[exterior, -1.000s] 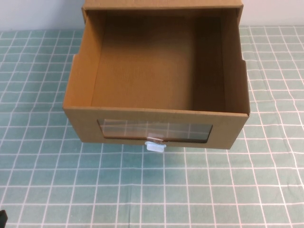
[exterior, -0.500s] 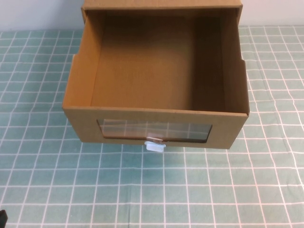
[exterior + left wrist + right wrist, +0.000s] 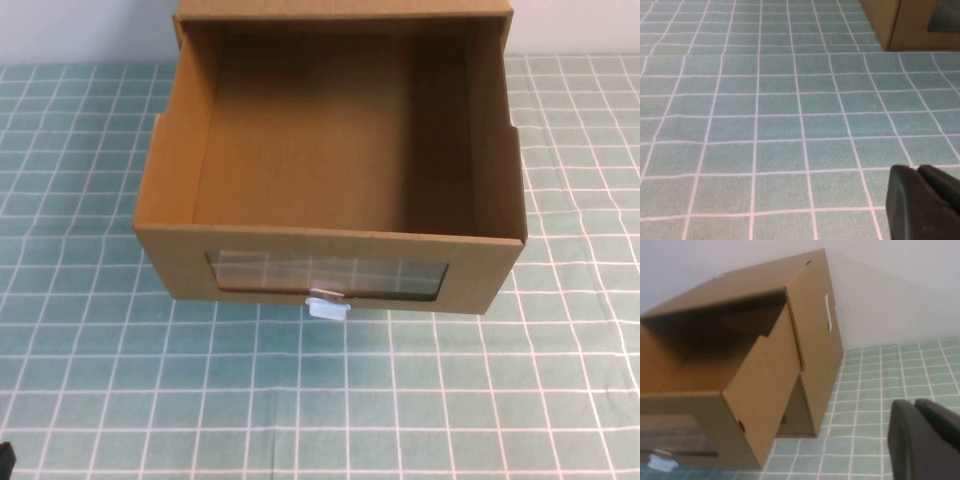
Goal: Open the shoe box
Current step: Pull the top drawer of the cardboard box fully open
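Shoe box (image 3: pixel 180 262) is seen at the 12 o'clock side of the green checked tabletop (image 3: pixel 300 400). Its drawer (image 3: pixel 330 130) is drawn out of the outer sleeve (image 3: pixel 812 315) toward 6 o'clock, and a clear window (image 3: pixel 328 275) and a white pull tab (image 3: pixel 328 308) are set in the front panel. The left end effector (image 3: pixel 916 175) is held low over the cloth toward 7 o'clock of the box, and the right end effector (image 3: pixel 915 410) toward 4 o'clock; both are closed completely, with nothing gripped and the cardboard not touched.
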You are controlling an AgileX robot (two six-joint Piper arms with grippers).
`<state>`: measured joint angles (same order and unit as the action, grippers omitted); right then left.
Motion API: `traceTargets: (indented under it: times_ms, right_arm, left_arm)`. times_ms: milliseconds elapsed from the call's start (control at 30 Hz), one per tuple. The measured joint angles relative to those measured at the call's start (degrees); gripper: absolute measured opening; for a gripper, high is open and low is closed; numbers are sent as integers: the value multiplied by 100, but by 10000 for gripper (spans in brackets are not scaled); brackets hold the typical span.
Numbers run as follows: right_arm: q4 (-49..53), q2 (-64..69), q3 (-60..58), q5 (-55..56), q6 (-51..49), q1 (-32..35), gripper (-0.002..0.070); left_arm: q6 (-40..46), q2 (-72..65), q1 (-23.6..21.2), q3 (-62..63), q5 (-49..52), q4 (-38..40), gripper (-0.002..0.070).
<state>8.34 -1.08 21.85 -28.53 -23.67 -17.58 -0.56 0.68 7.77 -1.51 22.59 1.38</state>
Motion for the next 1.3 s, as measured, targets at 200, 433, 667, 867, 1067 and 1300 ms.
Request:
traceTargets:
  times_ms: [200,433,667,867,1067,1300]
  right_arm:
    - [441,0,-1640,1099,335,177,-14]
    - [288,11,-2317,801,370,1161,-13]
    - [288,11,-2317,663,392,1923,-14]
    - [288,11,-2317,663,392,1947,-14]
    - [288,11,-2317,663,392,1947,-14]
    - [288,11,-2317,663,392,1947,-14]
  left_arm:
    - [0,0,0,0,0,0,-5]
    - [0,0,0,0,0,0,-5]
    - [0,0,0,0,0,0,-5]
    - [0,0,0,0,0,0,-5]
    - [0,0,0,0,0,0,-5]
    - [0,0,0,0,0,0,-5]
